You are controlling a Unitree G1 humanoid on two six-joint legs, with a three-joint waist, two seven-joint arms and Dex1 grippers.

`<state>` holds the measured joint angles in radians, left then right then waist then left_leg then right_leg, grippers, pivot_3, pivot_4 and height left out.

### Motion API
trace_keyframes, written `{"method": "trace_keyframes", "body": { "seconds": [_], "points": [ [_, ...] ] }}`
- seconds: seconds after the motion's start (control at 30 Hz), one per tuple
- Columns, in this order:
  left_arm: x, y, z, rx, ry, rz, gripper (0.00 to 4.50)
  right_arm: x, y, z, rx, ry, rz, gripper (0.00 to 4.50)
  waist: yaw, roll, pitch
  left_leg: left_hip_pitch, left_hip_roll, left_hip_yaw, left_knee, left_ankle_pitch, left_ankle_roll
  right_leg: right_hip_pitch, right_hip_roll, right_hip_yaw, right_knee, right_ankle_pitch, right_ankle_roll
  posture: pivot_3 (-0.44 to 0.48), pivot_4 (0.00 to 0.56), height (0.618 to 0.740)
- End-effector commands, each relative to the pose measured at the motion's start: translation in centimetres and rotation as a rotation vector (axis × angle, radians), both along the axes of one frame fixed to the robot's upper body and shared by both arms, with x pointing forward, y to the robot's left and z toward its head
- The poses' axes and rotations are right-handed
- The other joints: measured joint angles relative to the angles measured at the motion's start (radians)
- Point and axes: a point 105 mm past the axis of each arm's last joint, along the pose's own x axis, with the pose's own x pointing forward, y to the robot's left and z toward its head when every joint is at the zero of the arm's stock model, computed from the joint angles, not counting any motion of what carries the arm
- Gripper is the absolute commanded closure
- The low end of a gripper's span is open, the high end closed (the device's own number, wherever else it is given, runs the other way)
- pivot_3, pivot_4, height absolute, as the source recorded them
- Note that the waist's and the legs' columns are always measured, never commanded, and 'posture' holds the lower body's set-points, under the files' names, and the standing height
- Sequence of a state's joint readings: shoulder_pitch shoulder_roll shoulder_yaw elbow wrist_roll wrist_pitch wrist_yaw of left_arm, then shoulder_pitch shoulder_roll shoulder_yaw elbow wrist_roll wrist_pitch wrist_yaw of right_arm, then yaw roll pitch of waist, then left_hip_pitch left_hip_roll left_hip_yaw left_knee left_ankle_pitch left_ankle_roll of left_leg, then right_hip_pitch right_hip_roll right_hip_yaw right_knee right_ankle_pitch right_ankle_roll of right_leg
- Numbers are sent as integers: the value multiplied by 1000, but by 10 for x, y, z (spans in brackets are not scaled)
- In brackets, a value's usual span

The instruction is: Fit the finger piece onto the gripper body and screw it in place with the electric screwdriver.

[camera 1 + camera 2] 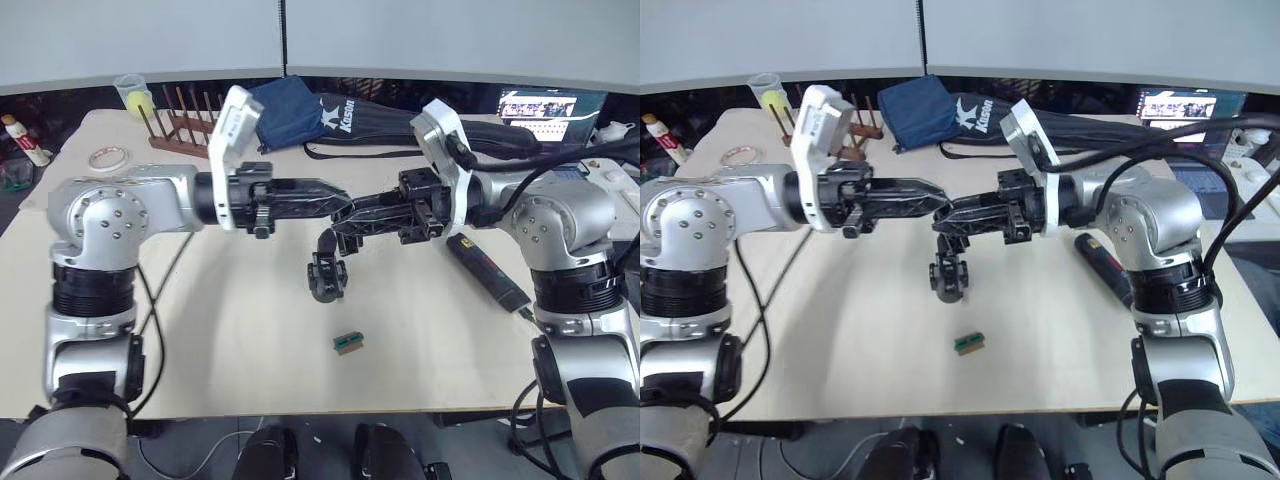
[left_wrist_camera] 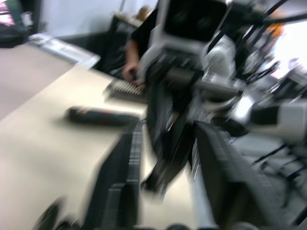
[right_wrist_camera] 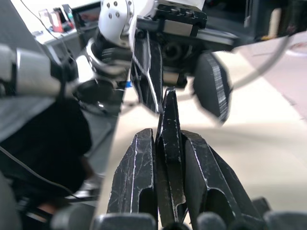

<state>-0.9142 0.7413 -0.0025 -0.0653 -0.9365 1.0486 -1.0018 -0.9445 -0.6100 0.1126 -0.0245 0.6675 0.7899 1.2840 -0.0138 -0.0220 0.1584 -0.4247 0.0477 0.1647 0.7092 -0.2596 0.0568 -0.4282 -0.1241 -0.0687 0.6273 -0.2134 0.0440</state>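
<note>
My right gripper (image 3: 168, 136) is shut on the finger piece (image 3: 169, 115), a black tapered wedge whose tip pokes out past the fingers. My left gripper (image 1: 343, 203) faces it, open, with its fingers (image 3: 213, 81) on either side of that tip. Both grippers meet in the air over the middle of the table. Just below them the gripper body (image 1: 326, 272) stands upright, seemingly on the table, its rounded base down. The electric screwdriver (image 1: 487, 268) lies on the table under my right forearm, bit towards the front edge.
A tiny green-and-brown block (image 1: 348, 343) lies in front of the gripper body. At the back are a long black zipped bag (image 1: 400, 125), a blue pouch (image 1: 285, 110), a wooden rack (image 1: 180, 130), a tape roll (image 1: 107, 157) and a cup (image 1: 133, 95). A person's hand (image 2: 129, 69) shows beyond the table.
</note>
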Motion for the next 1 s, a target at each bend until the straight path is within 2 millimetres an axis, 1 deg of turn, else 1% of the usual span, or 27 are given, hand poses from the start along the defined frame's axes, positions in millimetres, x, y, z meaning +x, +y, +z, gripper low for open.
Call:
{"method": "trace_keyframes", "body": {
  "seconds": [0.03, 0.07, 0.1, 0.17, 0.2, 0.27, 0.37, 0.4, 0.43, 0.53, 0.6, 0.77, 0.87, 1.0],
  "points": [
    [8, 26, -21, 156, -157, 32, 871, -10, -1, -1, -4, -146, 48, 4170, 0, 0, 0, 0, 0, 0, 0, 0, 0, 0, 0, 0, 0, 0, 0, 0, 150, 740],
    [10, 32, -30, 196, -169, 35, 409, -11, -2, -4, -5, -152, 49, 4170, 0, 0, 0, 0, 0, 1, 0, 0, 0, 0, 0, 0, 0, 0, 0, 0, 150, 740],
    [12, 40, -43, 249, -191, 43, 6, -11, -2, -7, -3, -152, 47, 4170, 0, 0, 0, 0, 0, 1, -1, 0, 0, -1, 0, 0, 0, 0, 0, 0, 150, 740],
    [13, 48, -66, 333, -219, 42, 0, -12, -4, -11, -1, -153, 41, 4170, 2, 0, 0, -1, 0, 1, -1, 0, 0, -2, 0, 0, 0, 0, -1, 0, 150, 740],
    [14, 51, -82, 379, -239, 42, 0, -12, -4, -14, 1, -151, 35, 4170, 4, 0, 0, -1, 0, 1, -1, 0, 0, -2, 0, 0, 0, 0, -1, 0, 150, 740],
    [15, 53, -102, 433, -272, 36, 0, -13, -5, -16, 3, -150, 28, 4170, 6, 0, 0, -2, 1, 1, -1, 0, 0, -3, -1, 0, 0, 0, -1, 0, 150, 740],
    [17, 45, -143, 463, -285, 36, 0, -14, -7, -21, -3, -145, 12, 4170, 11, 0, 0, -7, 1, 1, 0, 0, 0, -8, -2, 0, 2, 0, -2, 0, 150, 740],
    [17, 43, -151, 468, -296, 28, 0, -14, -7, -23, -4, -142, 8, 4170, 12, 0, 0, -7, 1, 1, 0, 0, 0, -8, -2, 0, 2, 1, -2, 0, 150, 740],
    [21, 38, -159, 474, -315, 37, 0, -15, -8, -24, -7, -138, 4, 4170, 14, 0, 0, -7, 1, 1, 1, 0, 0, -9, -2, 0, 2, 0, -2, 0, 150, 740],
    [35, 25, -171, 451, -317, 77, 0, -16, -8, -28, -15, -134, 2, 4170, 17, 0, 0, -11, 1, 1, 3, 0, 1, -11, -2, -1, 3, 1, -2, 0, 150, 740],
    [41, 9, -175, 395, -299, 95, 0, -16, -8, -31, -24, -135, -5, 4170, 20, 0, 0, -11, 1, 0, 4, 0, 2, -11, -1, -1, 3, 1, -2, 0, 150, 740],
    [48, -21, -179, 286, -272, 124, 0, -16, -9, -36, -36, -136, -14, 4170, 23, 0, 0, -12, 0, 1, 4, 0, 3, -10, -2, -1, 2, 2, -1, 0, 150, 740],
    [50, -28, -180, 265, -276, 130, 0, -16, -8, -37, -35, -129, -18, 4170, 23, 0, 0, -12, 0, 0, 5, 0, 3, -10, -1, -1, 3, 2, -1, 0, 150, 740],
    [51, -33, -179, 242, -275, 118, 0, -17, -9, -42, -36, -123, -22, 4170, 23, 0, 0, -12, 1, 0, 5, 0, 3, -10, -1, -1, 3, 2, -1, 0, 150, 740]
  ]
}}
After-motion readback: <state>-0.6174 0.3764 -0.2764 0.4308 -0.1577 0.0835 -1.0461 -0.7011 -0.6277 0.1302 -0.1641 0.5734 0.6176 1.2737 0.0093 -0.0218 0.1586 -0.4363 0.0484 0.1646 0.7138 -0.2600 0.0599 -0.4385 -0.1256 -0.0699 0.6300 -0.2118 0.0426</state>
